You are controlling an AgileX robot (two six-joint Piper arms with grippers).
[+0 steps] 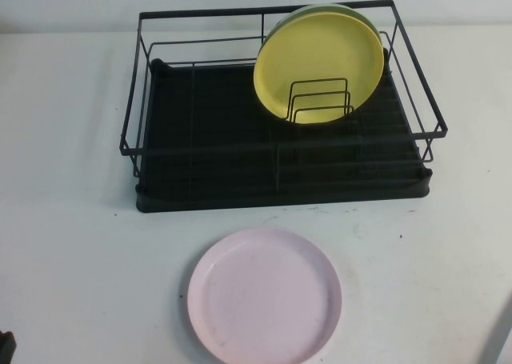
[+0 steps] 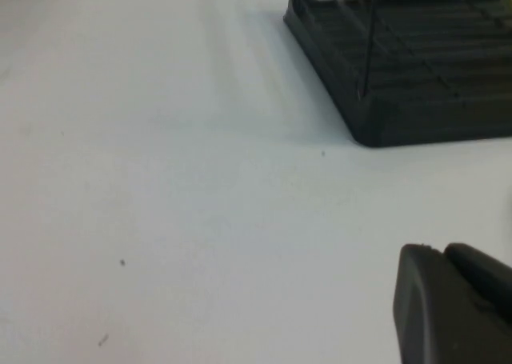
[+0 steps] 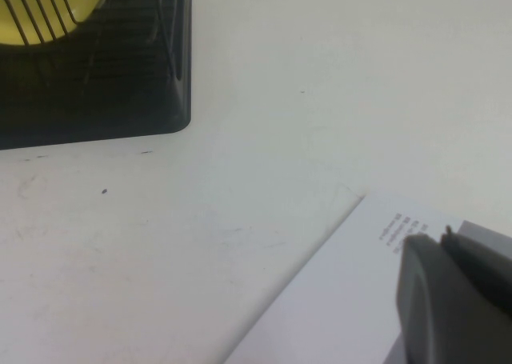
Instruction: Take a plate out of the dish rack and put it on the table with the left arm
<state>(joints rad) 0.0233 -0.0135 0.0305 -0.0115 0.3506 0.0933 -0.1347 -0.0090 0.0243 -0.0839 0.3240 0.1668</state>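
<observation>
The pale pink plate (image 1: 265,295) lies flat on the white table (image 1: 72,260), in front of the dish rack (image 1: 280,152), with nothing holding it. My left gripper (image 2: 438,250) is shut and empty, low over bare table to the front left of the rack's corner (image 2: 416,68); only a dark bit of the left arm (image 1: 6,346) shows at the high view's bottom left edge. My right gripper (image 3: 442,236) is shut and empty, over a sheet of paper at the front right, away from the rack (image 3: 96,76).
A yellow plate (image 1: 320,64) stands upright in the rack's wire dividers, with a green plate (image 1: 320,10) just behind it. The yellow plate also shows in the right wrist view (image 3: 48,4). A white printed paper sheet (image 3: 336,300) lies at the table's front right.
</observation>
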